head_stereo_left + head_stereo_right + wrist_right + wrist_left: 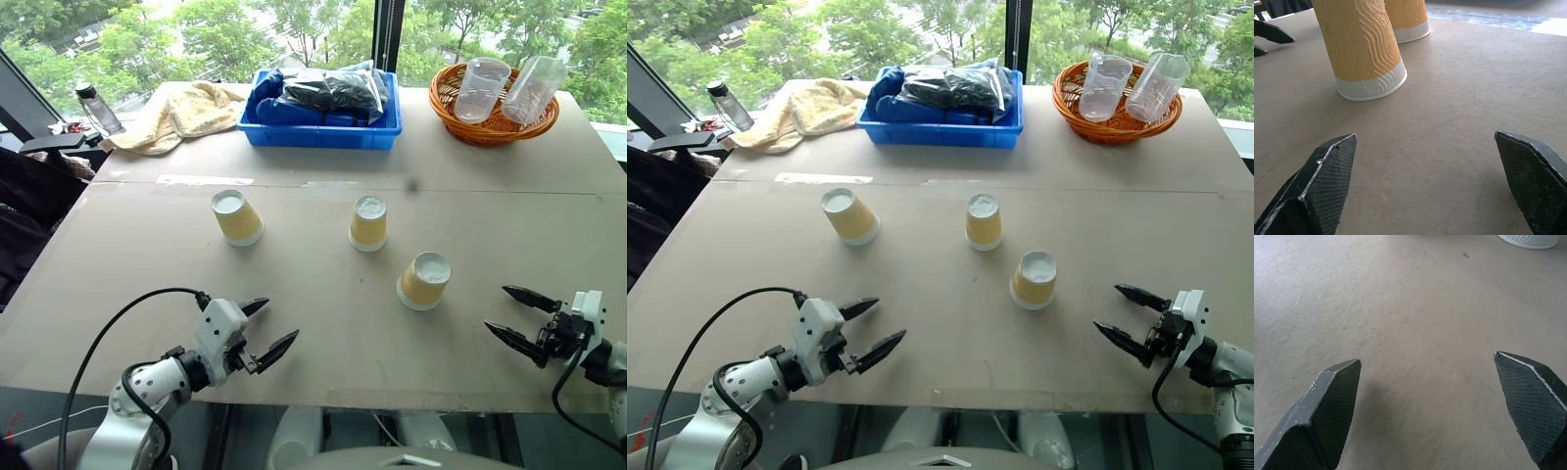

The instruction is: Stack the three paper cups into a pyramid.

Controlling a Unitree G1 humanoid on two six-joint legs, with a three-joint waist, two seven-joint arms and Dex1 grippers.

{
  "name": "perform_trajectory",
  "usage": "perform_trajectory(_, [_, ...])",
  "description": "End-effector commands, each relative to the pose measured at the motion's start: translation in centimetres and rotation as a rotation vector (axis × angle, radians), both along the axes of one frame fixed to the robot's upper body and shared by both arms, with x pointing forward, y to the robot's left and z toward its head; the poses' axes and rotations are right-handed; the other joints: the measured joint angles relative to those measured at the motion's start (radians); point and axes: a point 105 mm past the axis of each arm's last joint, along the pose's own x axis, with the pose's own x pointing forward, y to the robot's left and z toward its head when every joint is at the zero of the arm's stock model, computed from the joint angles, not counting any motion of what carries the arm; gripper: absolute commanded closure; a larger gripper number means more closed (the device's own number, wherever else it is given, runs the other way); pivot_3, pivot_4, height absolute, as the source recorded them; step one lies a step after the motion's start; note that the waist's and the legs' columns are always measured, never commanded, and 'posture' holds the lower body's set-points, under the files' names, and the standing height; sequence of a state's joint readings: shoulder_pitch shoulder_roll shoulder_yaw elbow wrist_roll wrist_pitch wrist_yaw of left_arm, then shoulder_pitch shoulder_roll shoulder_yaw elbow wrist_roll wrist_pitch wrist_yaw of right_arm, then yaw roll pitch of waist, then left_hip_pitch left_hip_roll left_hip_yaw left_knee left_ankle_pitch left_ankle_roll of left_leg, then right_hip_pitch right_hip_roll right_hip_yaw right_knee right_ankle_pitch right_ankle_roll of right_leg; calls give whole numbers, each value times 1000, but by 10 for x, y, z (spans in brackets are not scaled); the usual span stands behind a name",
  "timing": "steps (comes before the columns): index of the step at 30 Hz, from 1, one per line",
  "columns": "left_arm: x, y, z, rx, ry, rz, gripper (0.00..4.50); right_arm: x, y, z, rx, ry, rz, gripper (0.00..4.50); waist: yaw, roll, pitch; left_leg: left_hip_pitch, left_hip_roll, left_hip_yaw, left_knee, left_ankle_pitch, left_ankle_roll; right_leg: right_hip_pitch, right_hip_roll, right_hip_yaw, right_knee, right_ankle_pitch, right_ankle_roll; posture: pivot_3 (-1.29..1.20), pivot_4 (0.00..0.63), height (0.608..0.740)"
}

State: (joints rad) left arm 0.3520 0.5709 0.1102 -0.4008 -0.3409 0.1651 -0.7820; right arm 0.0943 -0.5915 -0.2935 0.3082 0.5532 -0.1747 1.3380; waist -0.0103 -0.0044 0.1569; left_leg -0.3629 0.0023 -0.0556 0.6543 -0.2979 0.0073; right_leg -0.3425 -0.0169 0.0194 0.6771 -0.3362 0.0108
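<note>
Still at the very start: three paper cups (238,216) (368,222) (424,280) upside down, apart, mid-frame on the counter (323,323), no pyramid begun. Left gripper (266,335) lower left and right gripper (517,315) lower right, both spread wide, empty. Next, probably reaching for the middle cup and bringing two together. Far cup cut off in the right wrist view.

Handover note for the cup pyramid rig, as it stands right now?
Left claw: open, empty, low over the table's near edge.
Right claw: open, empty, near edge on the right side.
Three paper cups, all upside down, standing apart on the table: left cup, middle cup, right cup, the one closest to the right claw.
Done: nothing stacked yet.
Left: bring two cups together as a base, set the third on top.
</note>
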Motion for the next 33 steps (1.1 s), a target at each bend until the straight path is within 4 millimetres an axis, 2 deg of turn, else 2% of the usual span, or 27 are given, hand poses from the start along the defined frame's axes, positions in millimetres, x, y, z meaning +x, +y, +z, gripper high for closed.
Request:
perform_trajectory(1, [9,-13,18,-58,-67,-45,44,-4,6,25,24,-91,67,0,1,3,2,0,0,0,0,0,0,0,0,0,0,0,0,0,150,740])
perform_trajectory(6, [42,-42,32,-100,-118,-87,44,-12,18,71,59,-198,139,0,9,6,3,-1,-1,0,0,0,0,0,0,0,0,0,0,0,150,740])
perform_trajectory(11, [75,-60,38,-105,-162,-71,44,-21,22,96,67,-233,115,0,9,4,4,-1,-1,-1,0,0,-1,0,1,-1,0,0,1,0,150,740])
perform_trajectory(18, [121,-103,46,-170,-221,-77,44,-31,17,97,63,-233,38,0,25,0,6,-3,-2,-1,4,1,-2,0,1,-2,1,0,1,0,150,740])
perform_trajectory(24, [130,-140,57,-248,-250,-165,44,-36,16,92,68,-226,18,0,24,0,6,-5,-1,-1,5,3,-5,-1,1,-3,1,0,2,0,150,740])
perform_trajectory(33, [147,-172,72,-269,-309,-208,44,-38,15,83,56,-212,10,0,25,-1,7,-6,-2,-1,8,3,-5,-1,1,-4,1,0,2,0,150,740])
